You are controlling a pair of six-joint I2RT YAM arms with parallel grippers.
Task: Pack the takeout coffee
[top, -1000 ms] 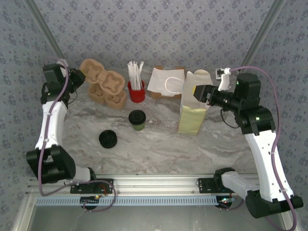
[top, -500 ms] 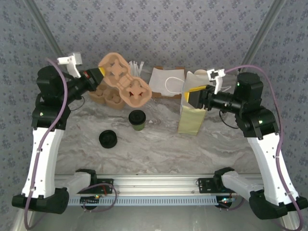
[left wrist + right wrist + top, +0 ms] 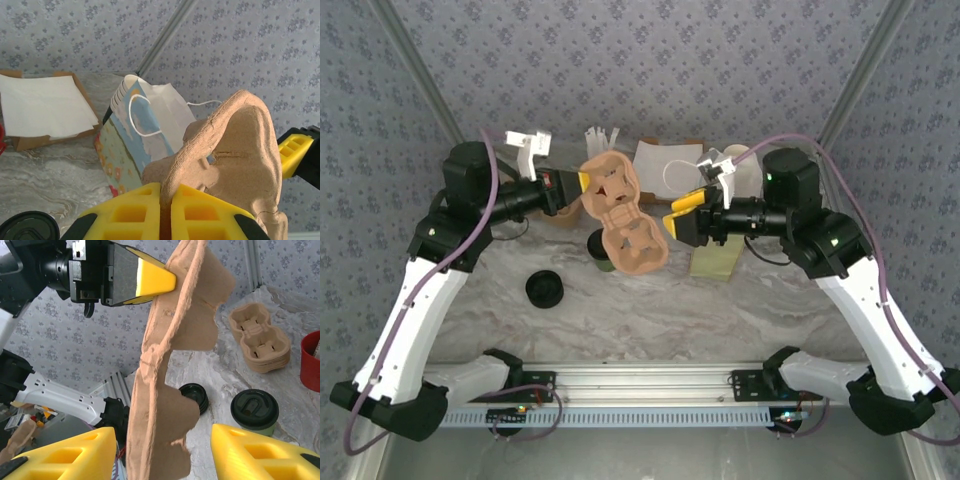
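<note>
Pulp cup carrier (image 3: 625, 215): left gripper (image 3: 582, 184) pinching its rim aloft; right gripper (image 3: 672, 222) nearing it, jaws spread, probably for handover.

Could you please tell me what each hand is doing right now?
Left hand: closed on the carrier edge.
Right hand: open, nearing the carrier's other end.

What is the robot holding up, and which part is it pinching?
The left gripper pinches the brown cardboard cup carrier by the rim at one end. The right gripper is open and nearing the other end, not gripping.
</note>
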